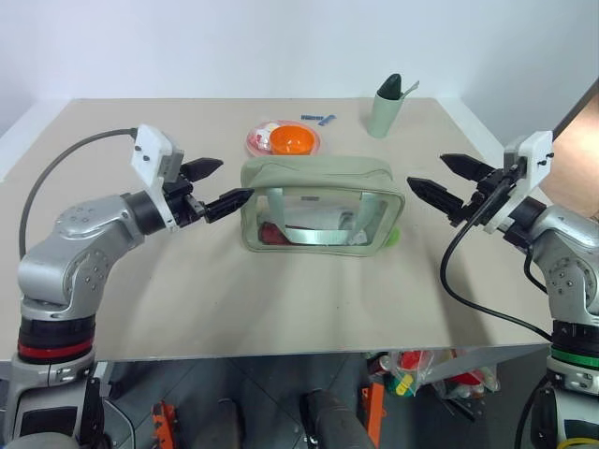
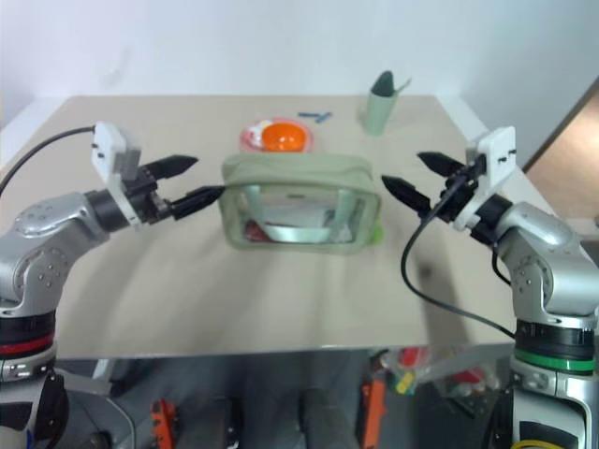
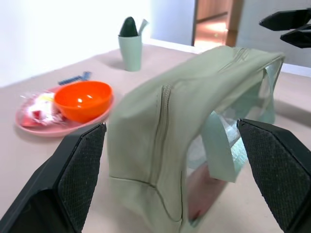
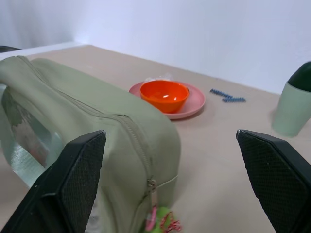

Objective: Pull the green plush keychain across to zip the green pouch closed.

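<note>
Clearly the green pouch (image 1: 322,208) is a soft, light thing — sage fabric over clear plastic window sides, with a webbing strap, standing mid-surface (image 1: 234,299) between my arms. I judge it would slump or slide under a one-sided tug, so one end needs bracing. The green plush keychain (image 4: 163,221) dangles at the pouch's right end by the zipper pull — fuzzy, small and squashy, best pinched near its cord. My left pincer (image 1: 217,186) and right pincer (image 1: 447,182) both stand spread, grasping nothing, just off either end.
</note>
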### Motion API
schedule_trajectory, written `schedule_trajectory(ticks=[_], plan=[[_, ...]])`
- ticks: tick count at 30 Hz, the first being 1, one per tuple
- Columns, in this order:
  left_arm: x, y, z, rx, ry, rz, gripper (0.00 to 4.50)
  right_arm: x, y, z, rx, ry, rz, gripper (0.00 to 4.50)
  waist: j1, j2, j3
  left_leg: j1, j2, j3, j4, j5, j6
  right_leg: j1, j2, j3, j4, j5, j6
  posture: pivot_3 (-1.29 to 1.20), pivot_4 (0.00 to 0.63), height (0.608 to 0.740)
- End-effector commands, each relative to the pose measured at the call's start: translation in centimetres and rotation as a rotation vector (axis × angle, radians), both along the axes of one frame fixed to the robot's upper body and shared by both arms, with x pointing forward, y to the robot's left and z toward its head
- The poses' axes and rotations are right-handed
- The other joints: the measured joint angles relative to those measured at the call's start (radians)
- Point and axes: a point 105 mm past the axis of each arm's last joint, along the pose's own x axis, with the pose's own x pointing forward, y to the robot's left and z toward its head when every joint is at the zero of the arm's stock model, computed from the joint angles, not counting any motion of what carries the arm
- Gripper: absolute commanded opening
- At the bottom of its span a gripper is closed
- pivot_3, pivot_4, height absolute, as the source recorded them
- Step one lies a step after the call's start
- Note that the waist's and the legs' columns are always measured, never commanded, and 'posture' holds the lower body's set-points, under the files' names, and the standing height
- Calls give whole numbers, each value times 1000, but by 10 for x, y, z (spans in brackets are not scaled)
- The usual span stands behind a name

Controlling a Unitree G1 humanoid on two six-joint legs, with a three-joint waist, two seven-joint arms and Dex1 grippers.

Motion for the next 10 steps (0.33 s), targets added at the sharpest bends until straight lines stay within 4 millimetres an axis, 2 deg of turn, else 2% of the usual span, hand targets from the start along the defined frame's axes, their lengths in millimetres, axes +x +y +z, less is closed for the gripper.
schedule_trajectory(ticks=[1,2,5,8,10], plan=[[-11,11,9,3,-75,54,4462,-25,1,25,33,-26,32,4460,2,0,0,0,0,0,0,0,0,0,0,0,0,0,0,0,150,740],[-12,13,4,-1,-74,77,4462,-34,6,22,33,-3,66,4460,3,0,0,0,0,0,0,0,0,0,0,0,0,0,0,0,150,740],[-13,20,-13,18,-81,175,4462,-52,25,-5,-3,85,113,4460,4,-1,-1,0,1,-1,-1,-1,1,0,0,-1,0,-2,0,0,150,740],[-15,20,-30,40,-73,211,4462,-57,30,-33,-55,116,58,4460,6,-1,-1,0,1,-2,-1,-2,1,0,0,-2,0,-2,-1,0,150,740],[-13,21,-41,53,-54,236,4462,-58,27,-42,-26,119,11,4460,6,-1,-1,0,1,-1,0,-2,1,0,0,-2,0,-5,-5,0,150,740]])
